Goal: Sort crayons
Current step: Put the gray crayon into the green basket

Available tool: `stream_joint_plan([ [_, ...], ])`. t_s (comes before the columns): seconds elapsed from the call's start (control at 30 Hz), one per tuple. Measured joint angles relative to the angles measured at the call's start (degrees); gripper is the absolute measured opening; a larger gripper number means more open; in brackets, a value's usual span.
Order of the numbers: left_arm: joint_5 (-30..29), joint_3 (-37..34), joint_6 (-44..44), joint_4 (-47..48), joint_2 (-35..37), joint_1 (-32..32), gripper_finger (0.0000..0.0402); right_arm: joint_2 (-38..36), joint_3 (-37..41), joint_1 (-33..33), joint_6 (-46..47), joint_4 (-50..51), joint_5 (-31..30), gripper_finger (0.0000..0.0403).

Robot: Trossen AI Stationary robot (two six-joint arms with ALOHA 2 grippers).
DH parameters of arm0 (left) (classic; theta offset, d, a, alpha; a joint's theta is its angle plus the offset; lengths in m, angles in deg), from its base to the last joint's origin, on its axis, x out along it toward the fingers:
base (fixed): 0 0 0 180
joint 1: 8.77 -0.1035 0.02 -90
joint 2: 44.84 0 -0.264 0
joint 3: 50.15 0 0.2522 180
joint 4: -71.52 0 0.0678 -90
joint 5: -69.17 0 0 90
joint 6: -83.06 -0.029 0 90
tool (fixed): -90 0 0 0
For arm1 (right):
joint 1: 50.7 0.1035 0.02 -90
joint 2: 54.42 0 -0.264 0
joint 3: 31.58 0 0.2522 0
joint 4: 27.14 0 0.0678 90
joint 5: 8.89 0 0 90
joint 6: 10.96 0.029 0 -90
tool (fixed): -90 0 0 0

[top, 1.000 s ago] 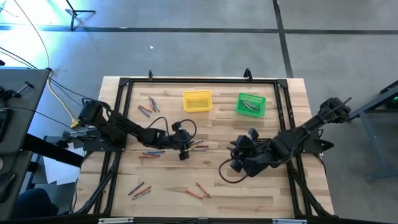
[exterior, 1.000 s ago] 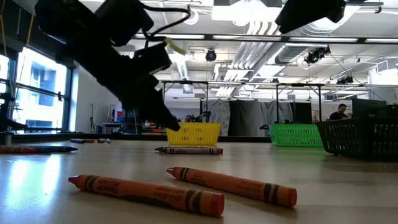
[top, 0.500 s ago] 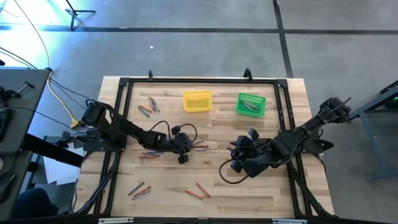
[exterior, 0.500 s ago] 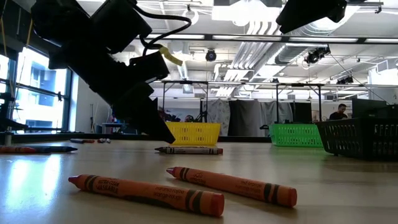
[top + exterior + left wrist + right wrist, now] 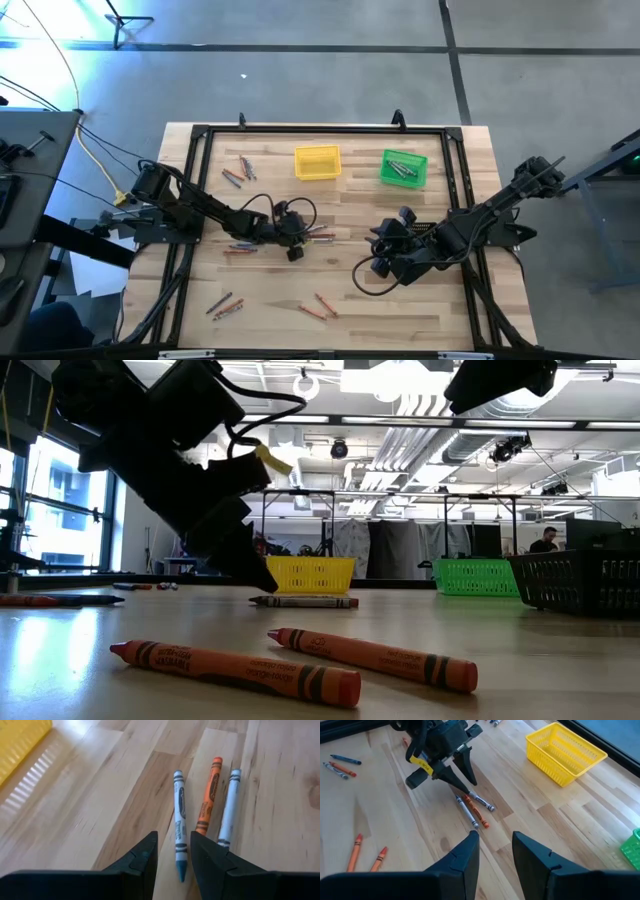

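Observation:
Three crayons lie side by side on the table in the left wrist view: blue-grey (image 5: 179,822), orange (image 5: 209,795) and grey (image 5: 229,807). They also show in the high view (image 5: 320,235). My left gripper (image 5: 174,865) is open and low over the table. Its fingertips stand on either side of the blue-grey crayon's near tip (image 5: 181,870) without touching it. It also shows in the high view (image 5: 294,238). My right gripper (image 5: 495,855) is open and empty, held above the table right of centre (image 5: 385,262). More crayons lie in loose groups (image 5: 240,170), (image 5: 240,246), (image 5: 225,305), (image 5: 318,305).
A yellow bin (image 5: 317,162) and a green bin (image 5: 404,168) holding several crayons stand at the far side. A black bin (image 5: 580,580) shows at the right of the low view. Two orange crayons (image 5: 370,657) lie near the front edge. A black frame (image 5: 200,135) borders the table.
My left gripper has come down toward the table at the three crayons and shifted a little toward the near edge. The crayons have not moved.

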Motion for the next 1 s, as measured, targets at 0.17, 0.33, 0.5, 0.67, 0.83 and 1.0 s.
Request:
stream_joint_plan([
  [0.17,0.0,0.0,1.5,1.4,0.0,0.0,0.0101,0.0,0.0,0.0,0.0,0.0,0.9,0.0110],
  [0.33,0.0,0.0,1.9,2.7,0.0,0.0,0.0101,0.0,0.0,0.0,0.0,0.0,0.9,0.0110],
  [0.5,0.0,0.0,2.0,4.0,0.0,0.0,0.0101,0.0,0.0,0.0,0.0,0.0,0.9,0.0110],
  [0.67,0.1,0.0,1.9,3.8,0.0,-0.5,0.0101,0.0,0.0,0.0,-0.5,0.0,0.9,0.0110],
  [0.83,1.7,0.0,0.6,3.6,0.0,-1.5,0.0099,0.0,0.0,0.0,-0.5,0.0,0.9,0.0110],
  [1.0,3.6,0.1,-0.7,-0.2,-2.1,-2.3,0.0078,0.0,0.0,0.0,-0.5,0.0,0.9,0.0110],
])
